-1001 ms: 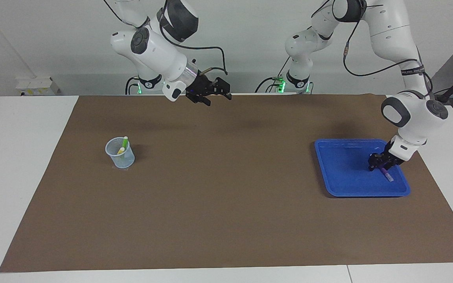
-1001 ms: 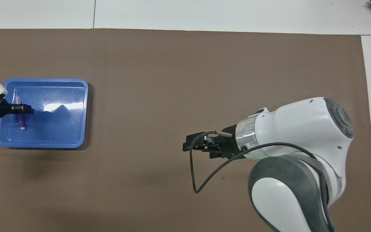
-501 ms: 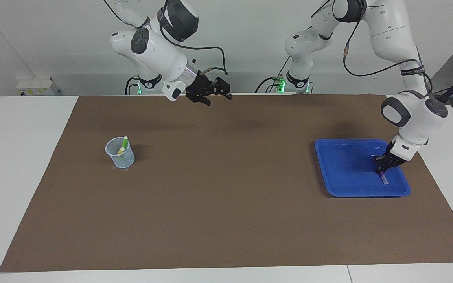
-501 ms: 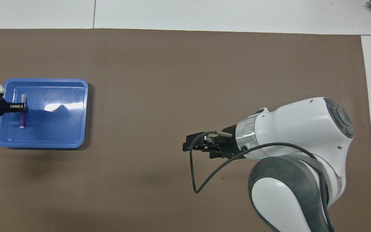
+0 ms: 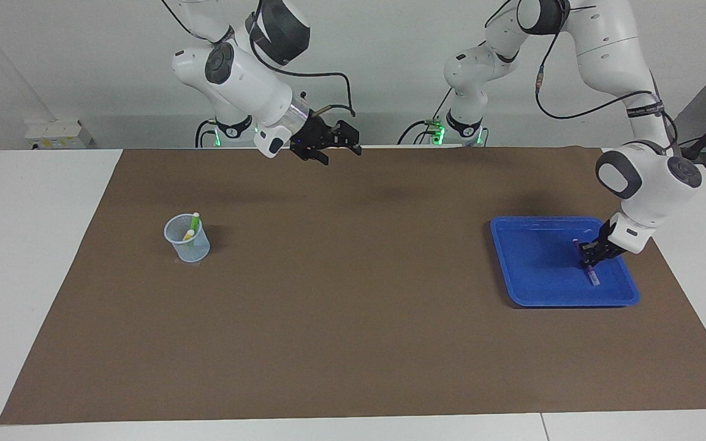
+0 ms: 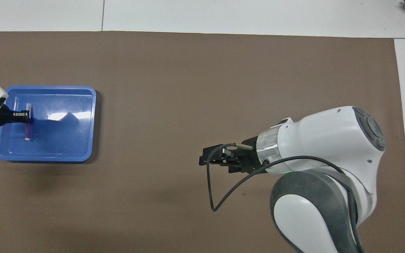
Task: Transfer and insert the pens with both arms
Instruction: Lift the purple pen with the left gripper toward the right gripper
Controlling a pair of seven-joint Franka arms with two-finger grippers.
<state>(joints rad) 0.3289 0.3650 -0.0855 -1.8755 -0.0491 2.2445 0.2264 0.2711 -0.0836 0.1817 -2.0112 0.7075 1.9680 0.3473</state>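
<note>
The slim purple pen with a pale translucent end lies in the shallow blue plastic tray at the left arm's end of the table, close to the tray wall at that end. Its long axis runs toward and away from the robots, pale tip pointing away from them. The left gripper is down in the tray, its fingers clenched across the pen's barrel about midway along, at right angles to that axis; in the overhead view the pen shows on both sides of the fingers. Whether it has left the tray floor I cannot tell.

The right gripper waits in the air, over the middle of the brown mat, fingers released and holding nothing. The clear plastic cup stands toward the right arm's end, with the green pen and yellow pen already upright in it. The left arm is far nearer the purple pen; a handover over mid-table likely comes next.
</note>
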